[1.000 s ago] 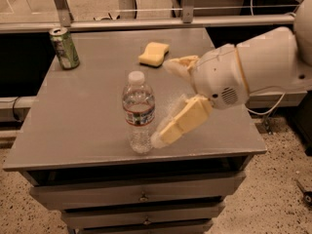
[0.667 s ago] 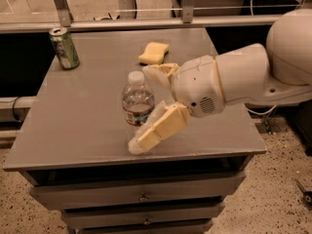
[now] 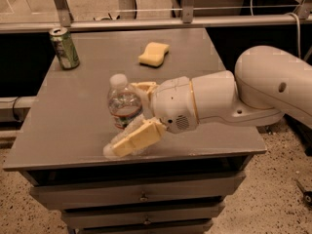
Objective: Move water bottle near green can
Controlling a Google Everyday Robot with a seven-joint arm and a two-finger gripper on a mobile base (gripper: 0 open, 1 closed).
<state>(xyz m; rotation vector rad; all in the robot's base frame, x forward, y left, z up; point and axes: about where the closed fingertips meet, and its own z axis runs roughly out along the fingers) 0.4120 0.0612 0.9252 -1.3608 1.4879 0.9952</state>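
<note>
The water bottle (image 3: 124, 104), clear with a white cap and a red and blue label band, stands upright near the middle front of the grey table (image 3: 73, 111). My gripper (image 3: 123, 119) reaches in from the right and straddles the bottle. One tan finger (image 3: 132, 139) lies in front of the bottle's base and hides it; the other (image 3: 142, 87) is behind its shoulder. The jaws look open, with the bottle between them. The green can (image 3: 64, 48) stands upright at the table's far left corner, well apart from the bottle.
A yellow sponge (image 3: 154, 53) lies at the back middle of the table. A metal rail (image 3: 146, 23) runs behind the table. Drawers (image 3: 141, 197) are under the tabletop. The table's front edge is close to the near finger.
The arm has moved left, and its fingers have come around the bottle. The bottle has shifted slightly to the left. The can and sponge have not moved.
</note>
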